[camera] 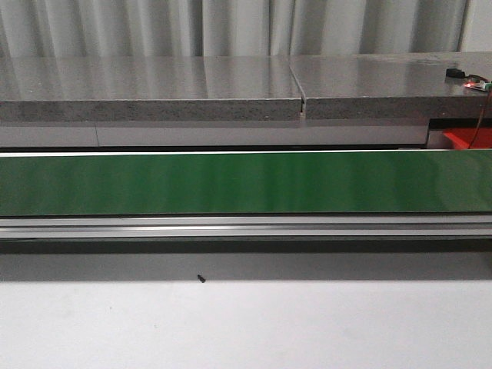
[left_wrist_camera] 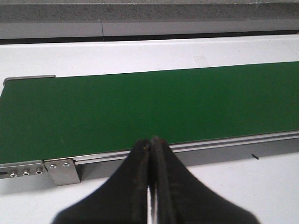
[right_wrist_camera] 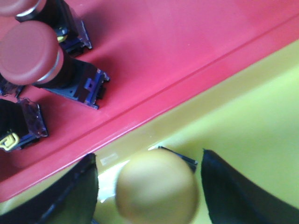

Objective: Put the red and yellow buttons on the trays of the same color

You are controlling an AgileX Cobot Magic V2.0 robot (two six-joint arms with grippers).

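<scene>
In the right wrist view, a yellow button (right_wrist_camera: pixel 156 186) stands on the yellow tray (right_wrist_camera: pixel 252 116), its black base peeking out behind the cap. My right gripper (right_wrist_camera: pixel 149 157) is open around it, with a gap on each side between cap and fingers. Beside it, the red tray (right_wrist_camera: pixel 177 51) holds a red button (right_wrist_camera: pixel 30 53) lying on its side, and another red cap (right_wrist_camera: pixel 18 5) shows at the frame's corner. My left gripper (left_wrist_camera: pixel 150 141) is shut and empty, hanging over the near rail of the green conveyor belt (left_wrist_camera: pixel 149 112). Neither gripper shows in the front view.
The green belt (camera: pixel 246 183) runs across the whole front view, with a metal rail (camera: pixel 246 225) along its near side. A corner of the red tray (camera: pixel 467 138) shows behind it at the far right. A small black speck (camera: pixel 201 278) lies on the white table.
</scene>
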